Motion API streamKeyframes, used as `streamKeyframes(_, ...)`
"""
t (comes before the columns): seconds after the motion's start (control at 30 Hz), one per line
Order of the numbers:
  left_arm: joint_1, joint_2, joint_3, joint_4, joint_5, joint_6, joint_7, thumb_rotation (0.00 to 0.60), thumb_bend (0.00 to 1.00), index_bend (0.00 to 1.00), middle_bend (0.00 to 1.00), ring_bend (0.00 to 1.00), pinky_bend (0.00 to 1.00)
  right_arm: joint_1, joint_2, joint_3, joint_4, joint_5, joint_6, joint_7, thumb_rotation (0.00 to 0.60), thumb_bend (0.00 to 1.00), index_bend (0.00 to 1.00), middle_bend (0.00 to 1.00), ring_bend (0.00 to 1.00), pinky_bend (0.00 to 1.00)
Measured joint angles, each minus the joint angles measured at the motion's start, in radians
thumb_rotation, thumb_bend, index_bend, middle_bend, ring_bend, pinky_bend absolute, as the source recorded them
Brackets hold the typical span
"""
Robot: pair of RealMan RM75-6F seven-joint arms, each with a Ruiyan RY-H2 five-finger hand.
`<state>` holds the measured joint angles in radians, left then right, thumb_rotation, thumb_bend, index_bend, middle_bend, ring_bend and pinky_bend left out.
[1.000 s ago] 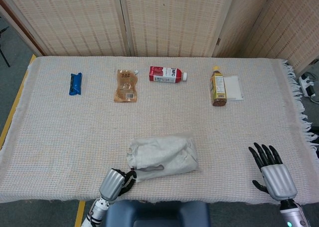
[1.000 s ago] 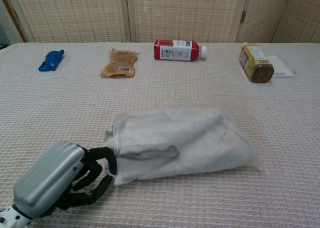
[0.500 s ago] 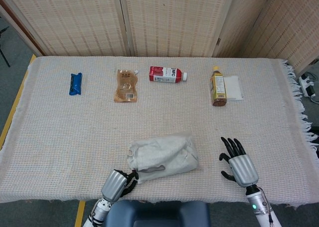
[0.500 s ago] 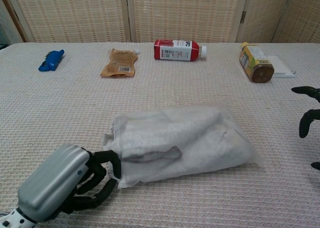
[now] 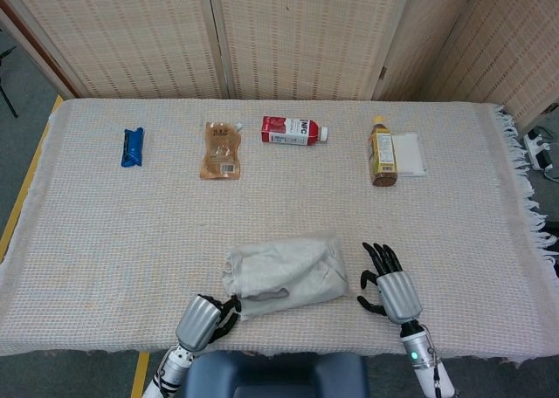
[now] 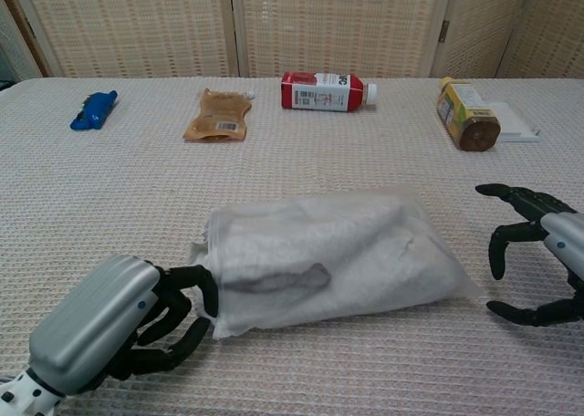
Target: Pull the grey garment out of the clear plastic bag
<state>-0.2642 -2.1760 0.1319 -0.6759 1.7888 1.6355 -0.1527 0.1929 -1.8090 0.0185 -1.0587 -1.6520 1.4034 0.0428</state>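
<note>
The clear plastic bag [image 5: 286, 269] lies on its side near the table's front edge, with the pale grey garment [image 6: 333, 247] folded inside it. A dark grey strip of the garment [image 6: 274, 279] shows near the bag's left end. My left hand [image 5: 206, 319] sits at the bag's near left corner, its dark fingers [image 6: 193, 286] curled onto the bag's edge and pinching it. My right hand [image 5: 389, 285] hovers just right of the bag with its fingers spread and curved, holding nothing; in the chest view my right hand [image 6: 540, 252] stands a short gap from the bag's right end.
Along the far side of the woven cloth lie a blue packet [image 5: 132, 146], a brown pouch [image 5: 221, 150], a red bottle [image 5: 293, 130], a yellow-brown bottle [image 5: 381, 152] and a white pad [image 5: 410, 154]. The table's front edge [image 5: 288, 353] runs just behind both hands.
My right hand has moved left from the table's right front to just beside the bag's right end. My left hand has stayed at the bag's left corner.
</note>
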Motion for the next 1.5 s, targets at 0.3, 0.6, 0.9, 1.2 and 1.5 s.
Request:
streamKeyframes(0.3,-0.009,0.018,-0.002,-0.027,0.000,-0.001,0.010,0.600,0.55,0.66,1.00,1.00,1.00,0.007,-0.015,-0.015,-0.003,0.007,0.010,0.047,0.600,0.17,0.58,0.05,0.00,0.00)
streamKeyframes(0.6,-0.012,0.028,0.002,-0.042,0.003,-0.002,0.018,0.600,0.55,0.67,1.00,1.00,1.00,0.013,-0.023,-0.018,-0.010,0.023,0.002,0.067,0.600,0.22,0.57,0.05,0.00,0.00)
streamKeyframes(0.9,-0.019,0.036,-0.001,-0.055,0.005,-0.002,0.023,0.600,0.55,0.67,1.00,1.00,1.00,0.027,-0.035,-0.017,-0.013,0.031,-0.011,0.069,0.600,0.23,0.57,0.05,0.00,0.00)
streamKeyframes(1.2,-0.023,0.044,-0.001,-0.070,0.008,-0.003,0.033,0.600,0.55,0.67,1.00,1.00,1.00,0.030,-0.037,-0.021,-0.025,0.037,-0.013,0.071,0.600,0.33,0.58,0.05,0.00,0.00)
streamKeyframes(1.5,-0.027,0.050,-0.005,-0.082,0.007,-0.005,0.039,0.600,0.55,0.67,1.00,1.00,1.00,0.037,-0.039,-0.016,-0.030,0.043,-0.012,0.062,0.600,0.43,0.62,0.05,0.00,0.00)
